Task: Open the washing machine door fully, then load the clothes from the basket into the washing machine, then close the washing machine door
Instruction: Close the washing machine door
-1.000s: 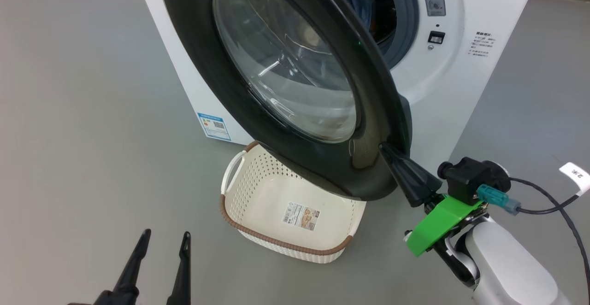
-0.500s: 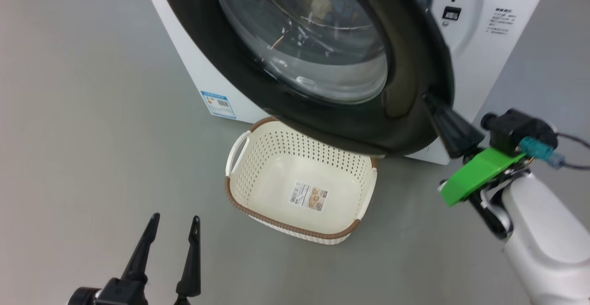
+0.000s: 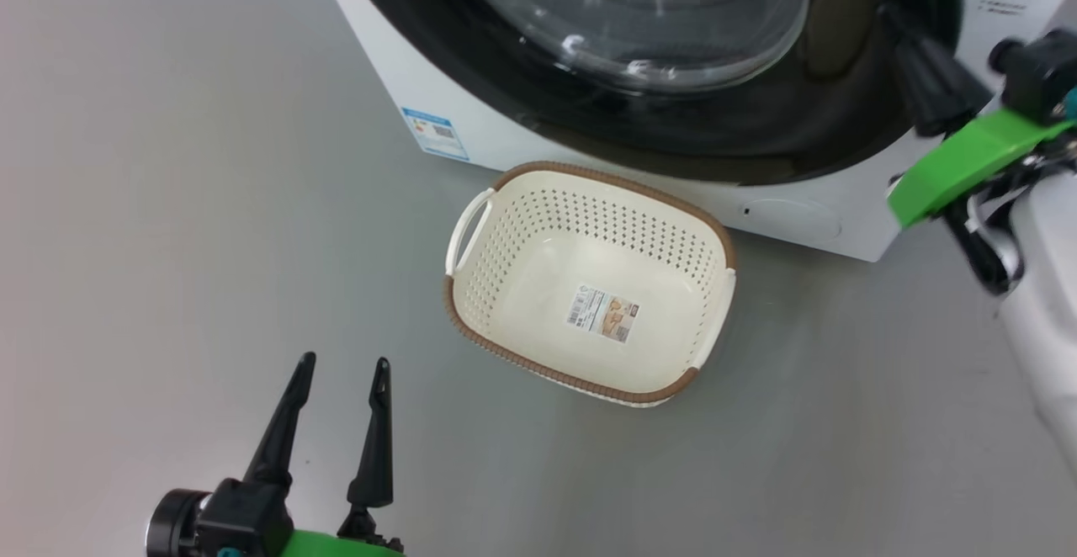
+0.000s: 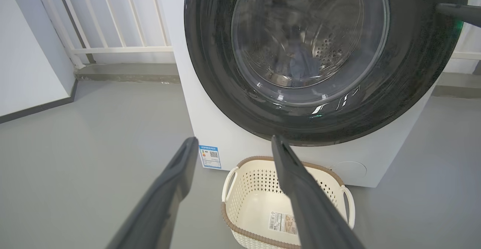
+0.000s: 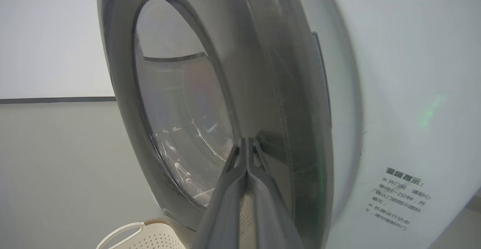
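so the right gripper has its fingers pinched together on nothing, tips against the big round glossy black door; I'd push straight in till it latches; left gripper spread wide, empty

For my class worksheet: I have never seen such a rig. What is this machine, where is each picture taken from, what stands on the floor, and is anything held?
It is a wheeled robot with two arms, each ending in a two-fingered claw. One camera looks down from its head; one sits on each wrist. On the grey floor stand a white washing machine and an empty basket. The left claw hangs open, holding nothing. The right claw, shut, rests its tips against the black door.
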Tool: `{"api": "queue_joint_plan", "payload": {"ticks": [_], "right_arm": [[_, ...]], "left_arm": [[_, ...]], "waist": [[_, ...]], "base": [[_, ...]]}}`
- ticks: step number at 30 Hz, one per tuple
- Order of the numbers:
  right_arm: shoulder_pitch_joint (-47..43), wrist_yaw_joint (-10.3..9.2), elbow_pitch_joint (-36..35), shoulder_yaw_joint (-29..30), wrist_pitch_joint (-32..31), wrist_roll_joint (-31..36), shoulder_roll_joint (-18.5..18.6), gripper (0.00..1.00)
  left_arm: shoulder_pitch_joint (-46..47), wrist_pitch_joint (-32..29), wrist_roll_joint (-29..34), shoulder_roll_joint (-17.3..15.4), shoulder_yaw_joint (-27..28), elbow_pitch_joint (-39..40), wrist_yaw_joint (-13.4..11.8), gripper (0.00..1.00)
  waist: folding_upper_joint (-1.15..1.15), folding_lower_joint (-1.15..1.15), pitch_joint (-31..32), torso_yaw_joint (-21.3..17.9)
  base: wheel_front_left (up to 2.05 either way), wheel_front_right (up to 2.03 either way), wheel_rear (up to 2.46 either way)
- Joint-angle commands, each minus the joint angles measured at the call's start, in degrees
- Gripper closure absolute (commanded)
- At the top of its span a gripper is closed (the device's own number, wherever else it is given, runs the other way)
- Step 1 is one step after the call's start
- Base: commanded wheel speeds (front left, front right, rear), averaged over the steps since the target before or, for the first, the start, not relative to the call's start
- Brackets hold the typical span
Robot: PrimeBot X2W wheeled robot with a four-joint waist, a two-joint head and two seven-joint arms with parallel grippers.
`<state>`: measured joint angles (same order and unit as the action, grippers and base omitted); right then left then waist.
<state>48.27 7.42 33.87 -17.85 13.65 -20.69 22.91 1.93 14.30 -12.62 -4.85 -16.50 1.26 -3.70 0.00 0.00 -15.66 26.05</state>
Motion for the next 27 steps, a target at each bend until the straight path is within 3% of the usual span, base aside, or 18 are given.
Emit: {"api": "queue_joint_plan", "payload": {"ticks": [1, 13, 20, 27], "right_arm": [[2.08, 0.07, -0.12, -0.05, 0.40, -0.10, 0.59, 1.00], [8.56, 0.07, 6.31, 0.13, 1.18, -0.99, 1.40, 1.00], [6.49, 0.07, 4.54, -2.33, 1.31, -1.66, 1.02, 1.00], [-1.48, 0.07, -2.20, -1.92, 1.33, -3.98, 0.00, 1.00]], "left_arm": [[1.67, 0.69, 0.63, -0.30, 2.10, 1.41, 0.56, 0.00], [1.66, 0.70, 1.25, 1.43, 3.23, 0.92, 1.73, 0.00], [1.62, 0.70, 1.95, 1.67, 3.90, 0.65, 2.07, 0.00], [1.18, 0.70, 2.66, 1.77, 4.98, 0.25, 2.55, 0.00]], "waist": [[0.00, 0.00, -1.40, 1.51], [0.00, 0.00, -2.34, 2.61], [0.00, 0.00, -1.74, 1.76], [0.00, 0.00, -0.01, -0.44]], "base": [[0.00, 0.00, 0.00], [0.00, 0.00, 0.00], [0.00, 0.00, 0.00], [0.00, 0.00, 0.00]]}}
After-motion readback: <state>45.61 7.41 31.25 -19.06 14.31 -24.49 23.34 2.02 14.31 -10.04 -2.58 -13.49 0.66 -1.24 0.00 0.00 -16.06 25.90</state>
